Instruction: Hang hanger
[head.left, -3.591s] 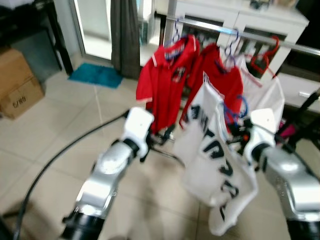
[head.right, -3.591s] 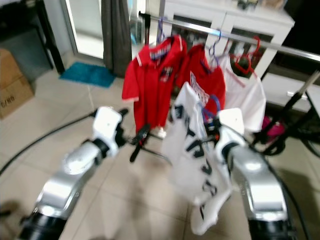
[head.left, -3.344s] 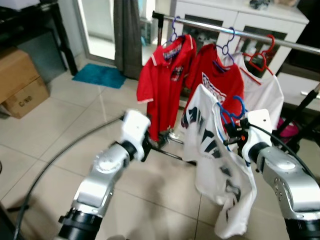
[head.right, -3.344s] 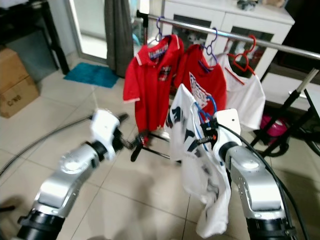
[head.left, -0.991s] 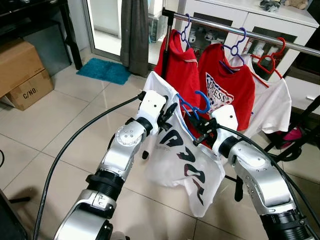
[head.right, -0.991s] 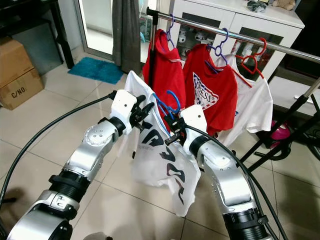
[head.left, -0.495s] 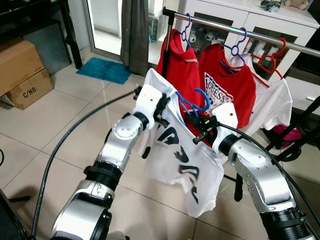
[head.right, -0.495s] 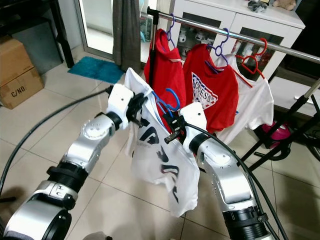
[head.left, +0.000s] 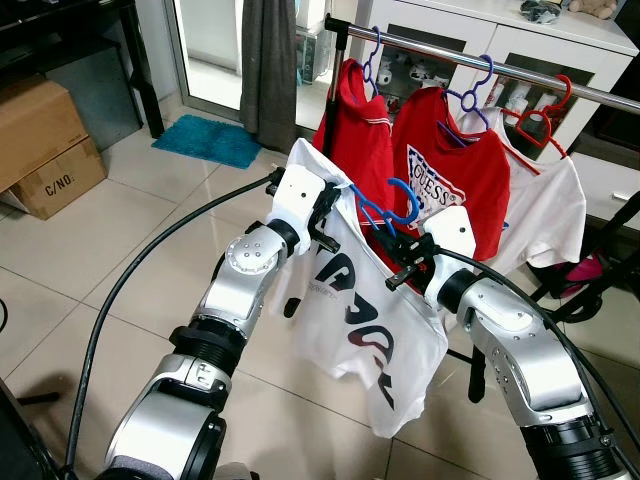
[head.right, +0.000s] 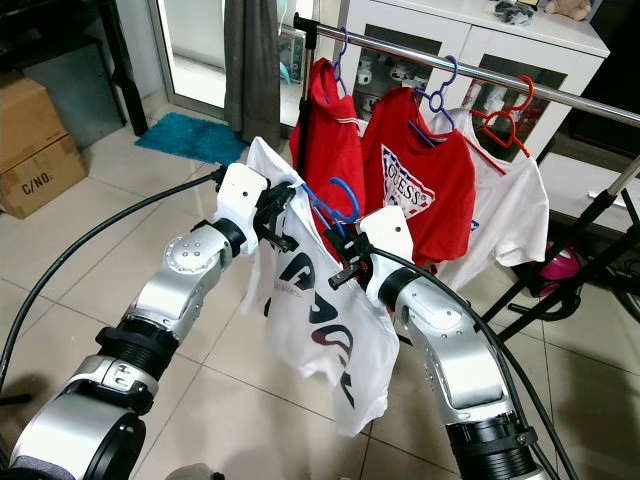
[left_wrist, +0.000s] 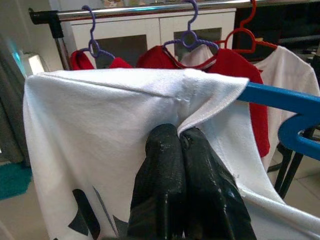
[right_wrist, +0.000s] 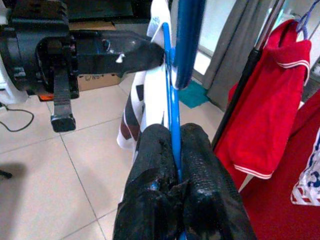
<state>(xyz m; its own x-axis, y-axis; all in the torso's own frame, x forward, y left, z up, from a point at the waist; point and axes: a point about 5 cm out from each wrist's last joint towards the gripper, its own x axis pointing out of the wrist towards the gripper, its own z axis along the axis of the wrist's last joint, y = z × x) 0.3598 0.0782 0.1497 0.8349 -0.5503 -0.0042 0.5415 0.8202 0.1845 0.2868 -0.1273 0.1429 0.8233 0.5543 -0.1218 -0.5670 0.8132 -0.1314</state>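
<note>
blue hanger (head.left: 385, 212) pinched by right gripper (right_wrist: 172, 150), left gripper (left_wrist: 179, 136) clamping white shirt (head.left: 365, 320)

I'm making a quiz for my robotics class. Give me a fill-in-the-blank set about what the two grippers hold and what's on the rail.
1. The right gripper is shut on a ____ hanger.
2. The left gripper pinches the shoulder of a ____ T-shirt with dark lettering.
3. The hanger of the white shirt on the rail is ____.
4. Beside the teal mat stands a cardboard ____.

Missing words: blue; white; red; box
</note>
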